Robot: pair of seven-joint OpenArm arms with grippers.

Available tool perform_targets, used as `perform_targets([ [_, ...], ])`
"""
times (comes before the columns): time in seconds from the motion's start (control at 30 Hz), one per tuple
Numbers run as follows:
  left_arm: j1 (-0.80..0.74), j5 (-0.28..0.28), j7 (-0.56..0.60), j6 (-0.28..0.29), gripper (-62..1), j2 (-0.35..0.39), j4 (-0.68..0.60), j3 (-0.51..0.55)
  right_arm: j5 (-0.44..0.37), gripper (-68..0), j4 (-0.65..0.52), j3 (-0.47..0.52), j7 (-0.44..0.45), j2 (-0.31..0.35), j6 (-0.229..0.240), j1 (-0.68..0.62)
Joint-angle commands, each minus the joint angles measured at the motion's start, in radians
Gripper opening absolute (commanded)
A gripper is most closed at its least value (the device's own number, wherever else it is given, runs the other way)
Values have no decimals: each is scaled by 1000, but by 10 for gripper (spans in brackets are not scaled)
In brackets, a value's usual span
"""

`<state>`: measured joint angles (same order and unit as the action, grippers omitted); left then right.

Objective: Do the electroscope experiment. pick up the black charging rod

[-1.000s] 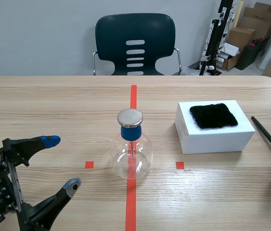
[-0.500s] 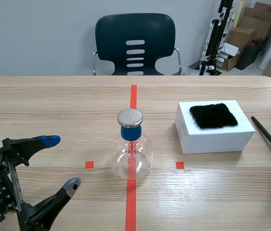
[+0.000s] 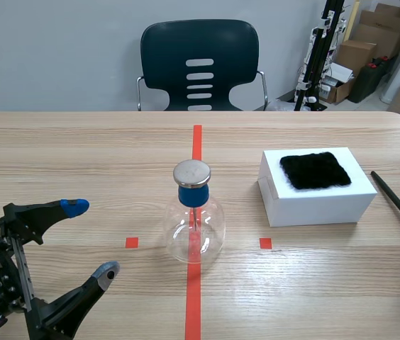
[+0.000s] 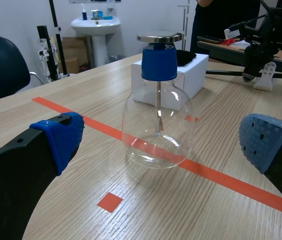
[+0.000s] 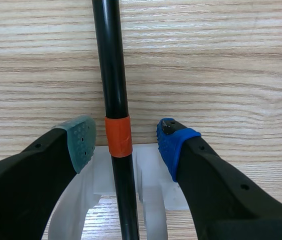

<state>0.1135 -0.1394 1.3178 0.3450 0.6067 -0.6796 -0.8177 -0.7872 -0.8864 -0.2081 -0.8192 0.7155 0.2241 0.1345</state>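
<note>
Standing mid-table, the glass flask (image 3: 195, 219) separates the wide-spread left gripper (image 3: 91, 238) from a white box (image 3: 313, 202) topped with black fur (image 3: 315, 170); the black charging rod (image 3: 397, 204) lies beyond. Left wrist: flask ahead, thin stem (image 4: 158, 107) inside. Right wrist: the right gripper (image 5: 127, 141) flanks the rod, fingers parted, not touching.

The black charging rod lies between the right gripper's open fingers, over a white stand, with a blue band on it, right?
Not quite: the band on the black charging rod is orange-red, not blue, as the right wrist view shows. The rod does lie between the open fingers of the right gripper, over the white stand.
</note>
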Motion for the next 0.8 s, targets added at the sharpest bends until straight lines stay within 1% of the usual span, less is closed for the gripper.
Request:
perform_targets([
  [0.0,0,-9,17,2,14,3,-13,5,-7,-402,-20,4,3,25,0,10],
  [0.07,0,-9,17,2,14,3,-13,5,-7,-438,-22,4,3,25,0,10],
  [0.2,0,-9,17,2,14,3,-13,5,-7,-554,-22,4,3,25,0,9],
  [0.33,-2,-9,17,2,14,3,-13,5,-7,-614,-22,4,3,25,0,9],
  [0.43,-3,-9,17,2,14,3,-13,5,-6,-673,-22,4,3,25,0,9],
  [0.77,-3,-9,17,2,14,3,-13,5,-6,-673,-33,4,6,24,0,10],
])
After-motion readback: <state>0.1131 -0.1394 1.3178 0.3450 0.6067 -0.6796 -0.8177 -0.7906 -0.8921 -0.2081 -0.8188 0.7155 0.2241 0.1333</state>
